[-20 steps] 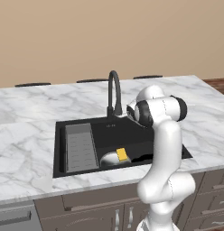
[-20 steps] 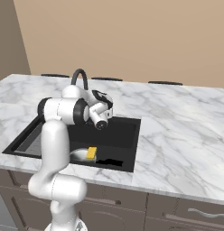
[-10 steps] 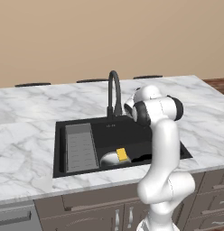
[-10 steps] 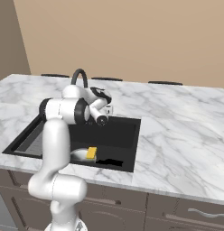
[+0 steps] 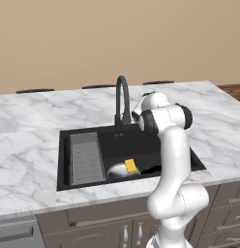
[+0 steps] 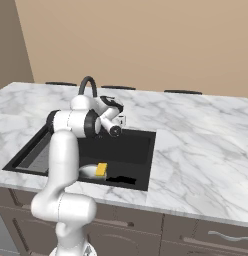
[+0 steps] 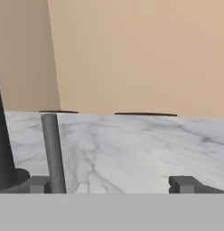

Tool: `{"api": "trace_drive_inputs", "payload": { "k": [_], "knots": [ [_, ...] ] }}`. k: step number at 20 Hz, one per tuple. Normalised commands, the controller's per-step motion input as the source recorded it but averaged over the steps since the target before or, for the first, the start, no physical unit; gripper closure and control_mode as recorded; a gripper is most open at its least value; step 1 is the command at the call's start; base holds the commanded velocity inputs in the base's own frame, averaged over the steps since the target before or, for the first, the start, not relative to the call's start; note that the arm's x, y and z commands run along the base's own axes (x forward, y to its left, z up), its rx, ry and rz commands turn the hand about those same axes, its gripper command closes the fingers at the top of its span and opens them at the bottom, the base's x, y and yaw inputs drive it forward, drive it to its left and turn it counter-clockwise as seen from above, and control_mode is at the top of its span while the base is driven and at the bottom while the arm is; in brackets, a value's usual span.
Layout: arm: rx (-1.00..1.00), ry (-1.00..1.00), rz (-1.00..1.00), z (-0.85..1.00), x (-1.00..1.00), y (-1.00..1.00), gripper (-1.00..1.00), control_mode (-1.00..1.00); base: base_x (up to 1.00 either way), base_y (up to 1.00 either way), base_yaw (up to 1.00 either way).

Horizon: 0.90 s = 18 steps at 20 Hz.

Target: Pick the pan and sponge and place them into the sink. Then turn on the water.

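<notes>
Claw (image 7: 112,184) spread wide and empty by the faucet (image 5: 123,99) at the sink's (image 5: 156,143) back edge, pan (image 5: 118,170) and sponge (image 5: 131,166) already in, so next it must nudge the thin lever (image 7: 53,153) for water.

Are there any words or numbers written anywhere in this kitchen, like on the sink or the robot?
None can be read: no words, numbers or brand names show on the sink, the faucet, the pan, the sponge or the counter.
Tiny pale marks sit on the sink's back rim in front of the faucet; too small to read.
</notes>
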Motion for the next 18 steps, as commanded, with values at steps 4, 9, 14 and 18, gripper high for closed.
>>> {"api": "trace_drive_inputs", "payload": {
  "k": [4,9,14,18],
  "knots": [
    [0.03,-0.03,0.06,-0.10,0.17,0.05,-1.00,-1.00,0.00,0.00,0.00],
    [0.07,-0.03,0.06,-0.08,0.16,0.04,-1.00,-1.00,0.00,0.00,0.00],
    [0.06,-0.01,0.05,-0.05,0.18,0.06,-1.00,-1.00,0.00,0.00,0.00],
    [0.04,0.00,0.04,-0.08,0.13,0.10,1.00,-1.00,0.00,0.00,0.00]
  ]
}}
